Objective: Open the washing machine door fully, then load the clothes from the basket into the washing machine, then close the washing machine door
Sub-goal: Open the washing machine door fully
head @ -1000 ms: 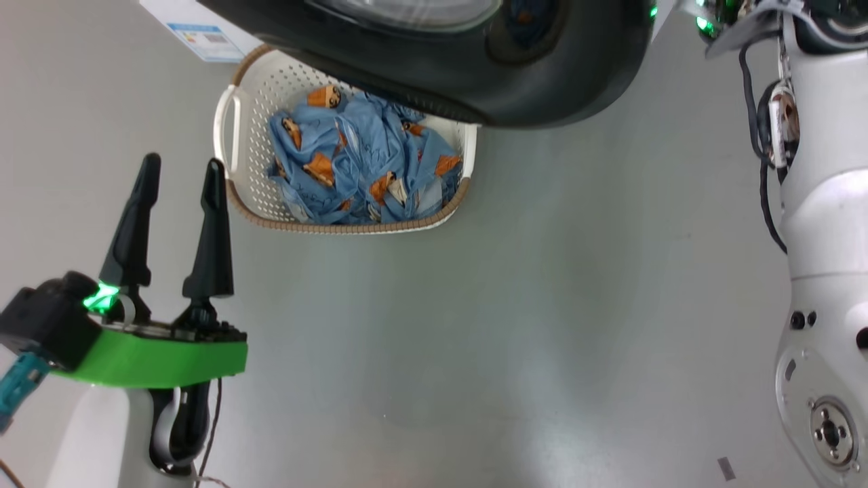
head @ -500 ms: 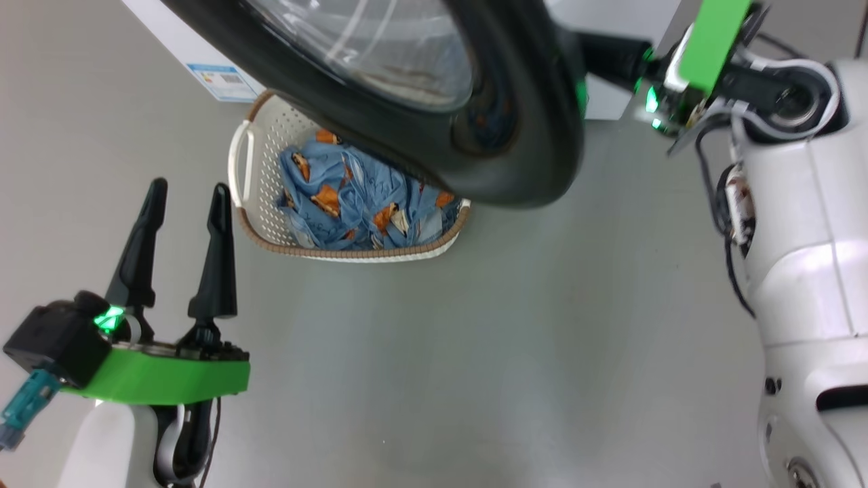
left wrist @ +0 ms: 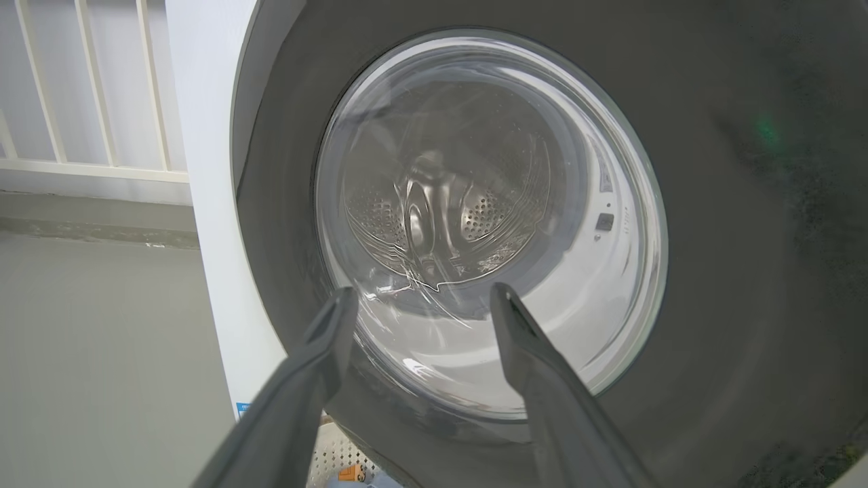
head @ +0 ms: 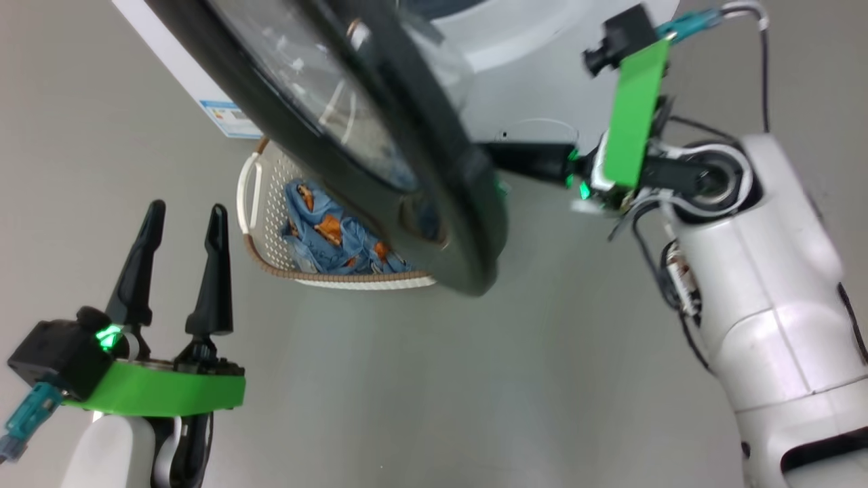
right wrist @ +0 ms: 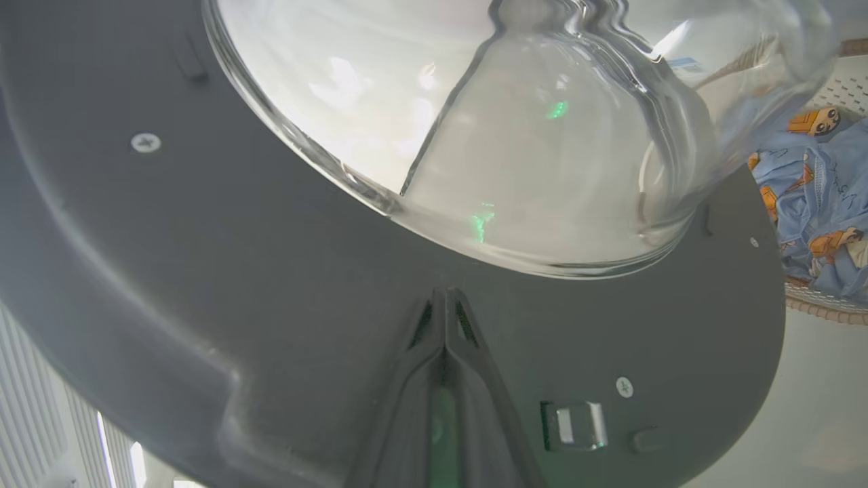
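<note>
The washing machine door [head: 380,169], with its black rim and clear glass, stands ajar across the head view, in front of the white washing machine [head: 536,81]. My right gripper [head: 503,157] is shut, its tips against the door's inner side. The right wrist view shows the same shut gripper [right wrist: 444,298] touching the grey inner rim [right wrist: 271,285] under the bulging glass bowl [right wrist: 515,149]. The basket [head: 266,224] sits on the floor, half hidden by the door, with the blue clothes [head: 325,234] in it. My left gripper [head: 185,210] is open and holds nothing. It faces the door's outer glass [left wrist: 488,224].
Grey floor [head: 475,379] spreads in front of the machine. My right arm's white forearm [head: 766,298] fills the right side. A blue label [head: 234,116] marks the machine's lower corner. A white railing [left wrist: 88,88] stands behind the machine in the left wrist view.
The head camera has tilted up, so the whole picture shifted. The door has swung further out over the basket, with my shut right gripper behind it. The left gripper stays open and has moved slightly.
</note>
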Robot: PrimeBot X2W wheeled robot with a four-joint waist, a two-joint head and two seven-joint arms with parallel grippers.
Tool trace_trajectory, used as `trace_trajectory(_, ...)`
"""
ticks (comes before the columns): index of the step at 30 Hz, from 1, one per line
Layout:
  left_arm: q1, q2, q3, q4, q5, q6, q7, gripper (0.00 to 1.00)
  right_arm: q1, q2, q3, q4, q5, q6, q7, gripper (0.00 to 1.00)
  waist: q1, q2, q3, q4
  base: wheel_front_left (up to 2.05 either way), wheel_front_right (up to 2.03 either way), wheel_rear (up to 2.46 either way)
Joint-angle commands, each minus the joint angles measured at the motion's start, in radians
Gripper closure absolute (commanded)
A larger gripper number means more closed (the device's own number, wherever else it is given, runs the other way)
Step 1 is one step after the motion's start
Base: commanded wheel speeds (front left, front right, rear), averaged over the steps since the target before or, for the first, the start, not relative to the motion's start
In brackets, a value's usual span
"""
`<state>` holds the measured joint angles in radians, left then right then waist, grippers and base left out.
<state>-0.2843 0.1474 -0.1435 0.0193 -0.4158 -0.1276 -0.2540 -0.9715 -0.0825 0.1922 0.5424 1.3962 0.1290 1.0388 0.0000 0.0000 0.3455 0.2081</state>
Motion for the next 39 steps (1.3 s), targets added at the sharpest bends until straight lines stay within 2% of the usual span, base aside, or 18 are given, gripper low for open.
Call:
trace_trajectory(1, 0.004, 0.032, 0.041, -0.017, 0.008, -0.003, -0.008, 0.0, 0.026, 0.032, 0.047, -0.034, 0.036, 0.002, -0.009, 1.0, 0.0, 0.0, -0.017, -0.004, 0.0, 0.0, 0.0)
trace_trajectory(17, 0.03, 0.037, 0.054, -0.003, 0.019, -0.003, -0.008, 0.0, 0.091, 0.032, 0.357, -0.064, 0.246, 0.002, -0.144, 1.0, 0.0, 0.0, -0.076, -0.008, 0.0, 0.0, 0.0)
trace_trajectory(18, 0.034, 0.038, 0.056, 0.0, 0.021, -0.003, -0.008, 0.0, 0.092, 0.032, 0.398, -0.068, 0.275, 0.002, -0.171, 1.0, 0.0, 0.0, -0.086, -0.008, 0.0, 0.0, 0.0)
trace_trajectory(27, 0.046, 0.038, 0.055, 0.011, 0.029, -0.003, -0.008, 0.0, 0.079, 0.032, 0.548, -0.072, 0.394, 0.002, -0.276, 1.0, 0.0, 0.0, -0.114, -0.005, 0.0, 0.0, 0.0)
trace_trajectory(33, 0.057, 0.041, 0.058, 0.018, 0.036, -0.003, -0.008, 0.0, 0.074, 0.032, 0.621, -0.076, 0.466, 0.002, -0.337, 1.0, 0.0, 0.0, -0.137, -0.009, 0.0, 0.0, 0.0)
trace_trajectory(39, 0.071, 0.045, 0.06, 0.023, 0.043, -0.003, -0.008, 0.0, 0.08, 0.028, 0.632, -0.064, 0.487, 0.002, -0.38, 1.0, 0.0, 0.0, -0.163, -0.019, 0.0, 0.0, 0.0)
